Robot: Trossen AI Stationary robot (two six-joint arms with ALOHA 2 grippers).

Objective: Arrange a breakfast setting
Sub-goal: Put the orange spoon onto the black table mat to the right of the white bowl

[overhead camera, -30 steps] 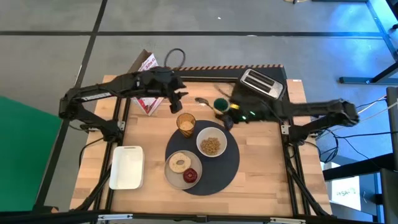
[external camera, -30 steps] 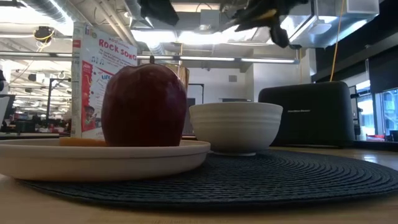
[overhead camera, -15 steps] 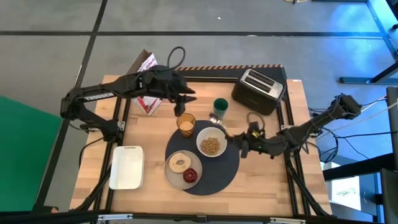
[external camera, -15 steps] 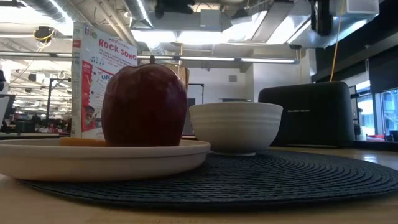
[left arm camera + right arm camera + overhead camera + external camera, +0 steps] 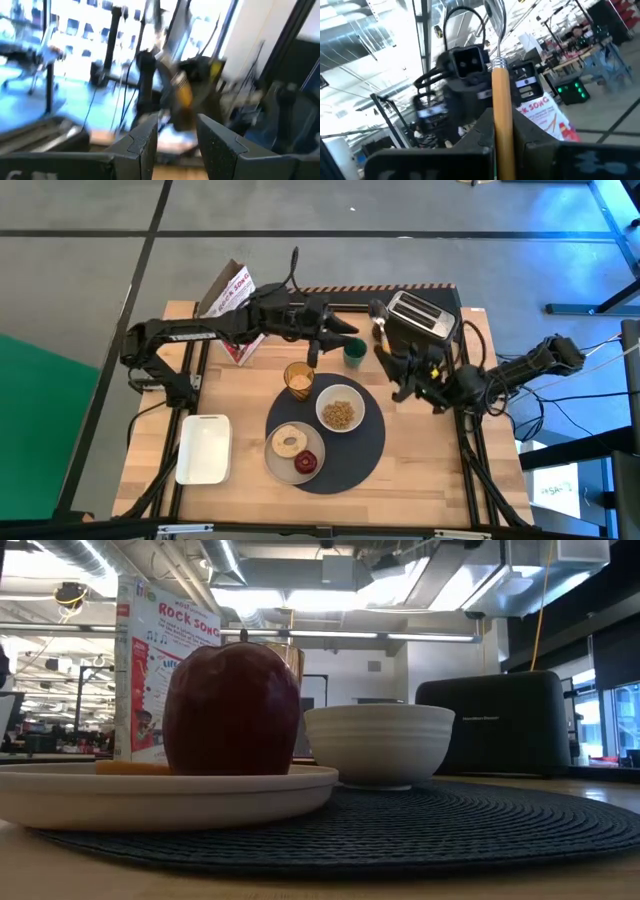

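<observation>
The right gripper (image 5: pixel 501 131) is clamped on the orange-handled spoon (image 5: pixel 501 105), which stands up between its fingers; the bowl (image 5: pixel 340 409) on the mat (image 5: pixel 370 440) lies well to its left. The left gripper (image 5: pixel 347 333) hangs part open and empty, the green cup below it.

We look down on a light wooden table (image 5: pixel 240 480) that stands on a grey floor (image 5: pixel 90 270) crossed by dark seams. A bright green panel (image 5: pixel 40 430) fills the lower left of the high view, and a blue glow (image 5: pixel 560 240) falls across the floor at the upper right. From table height we see an open ceiling with silver ducts (image 5: pixel 120 560) and long strip lights (image 5: pixel 400 637) that run back into a wide room. At the right edge a window (image 5: pixel 625 720) lets in pale daylight beside a dark wall (image 5: pixel 560 630). A yellow cable (image 5: pixel 545 600) hangs down near it.
</observation>
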